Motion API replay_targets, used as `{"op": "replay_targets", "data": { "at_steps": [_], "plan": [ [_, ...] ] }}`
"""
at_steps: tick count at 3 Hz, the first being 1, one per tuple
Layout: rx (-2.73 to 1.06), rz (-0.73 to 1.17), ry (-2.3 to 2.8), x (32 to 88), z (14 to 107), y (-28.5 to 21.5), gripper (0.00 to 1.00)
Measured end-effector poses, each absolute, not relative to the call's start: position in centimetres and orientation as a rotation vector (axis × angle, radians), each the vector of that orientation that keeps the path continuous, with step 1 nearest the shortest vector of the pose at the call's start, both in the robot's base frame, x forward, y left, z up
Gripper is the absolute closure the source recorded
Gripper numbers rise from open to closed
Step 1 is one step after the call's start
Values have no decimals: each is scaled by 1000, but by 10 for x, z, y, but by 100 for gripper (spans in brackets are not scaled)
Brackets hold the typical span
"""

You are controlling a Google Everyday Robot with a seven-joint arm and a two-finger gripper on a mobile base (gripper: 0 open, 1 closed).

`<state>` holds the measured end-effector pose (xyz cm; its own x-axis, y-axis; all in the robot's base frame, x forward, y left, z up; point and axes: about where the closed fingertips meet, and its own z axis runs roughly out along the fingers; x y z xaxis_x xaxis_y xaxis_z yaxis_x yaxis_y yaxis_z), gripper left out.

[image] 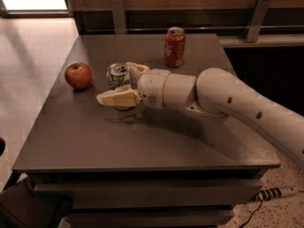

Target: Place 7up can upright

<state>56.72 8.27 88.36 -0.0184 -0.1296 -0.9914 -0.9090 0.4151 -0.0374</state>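
The 7up can, whitish-silver with a silver top and pull tab, stands upright on the grey table, left of centre. My gripper reaches in from the right on a white arm and brackets the can. The far finger is behind the can's right side. The near finger crosses in front of its lower part, with a small gap to it. The jaws are open around the can, and the can's base shows just below the near finger.
A red apple sits just left of the can. A red-orange soda can stands upright at the back of the table. A wall and rail run behind the table, and its left edge drops to the floor.
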Motion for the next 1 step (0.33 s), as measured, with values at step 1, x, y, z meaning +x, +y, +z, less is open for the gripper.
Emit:
{"op": "replay_targets", "data": {
  "at_steps": [1],
  "plan": [
    [-979,813,1469,567,884,83,0]
  ]
}}
